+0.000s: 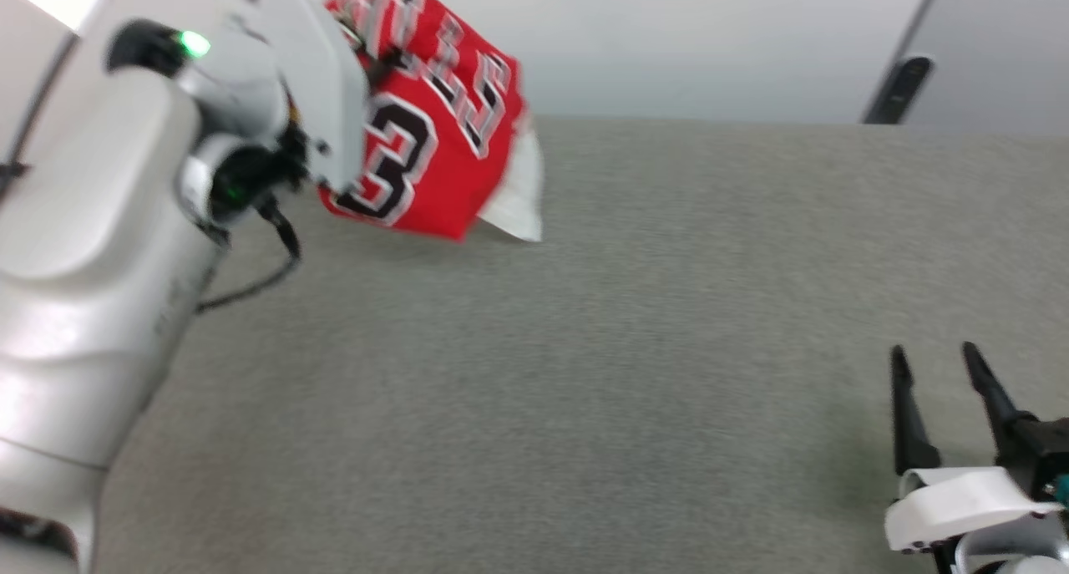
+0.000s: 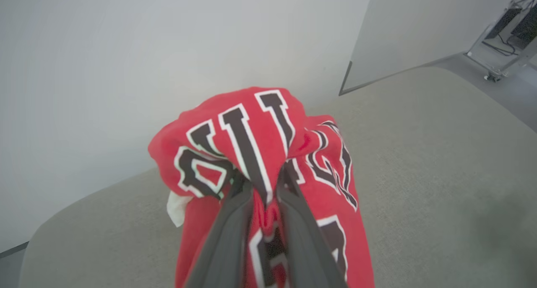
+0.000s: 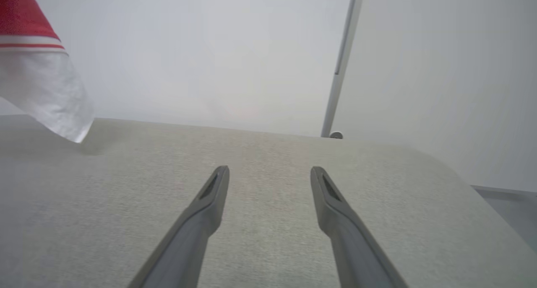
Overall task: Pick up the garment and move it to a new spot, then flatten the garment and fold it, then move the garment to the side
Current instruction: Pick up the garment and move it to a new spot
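Motion blur across the head view leaves the lettering on the garment [image 1: 443,156] only partly legible; its top is just below the upper edge and its left part is covered by the left arm [image 1: 317,81]. In the left wrist view the tips of the left gripper [image 2: 263,183] are buried in a fold of cloth (the lower cloth runs off the bottom edge). In the right wrist view, whether the white sleeve [image 3: 46,91] touches the table [image 3: 268,145] at its far left edge cannot be determined.

garment [image 1: 443,139] | red BULLS 23 jersey, white sleeve | bunched, hanging above grey surface
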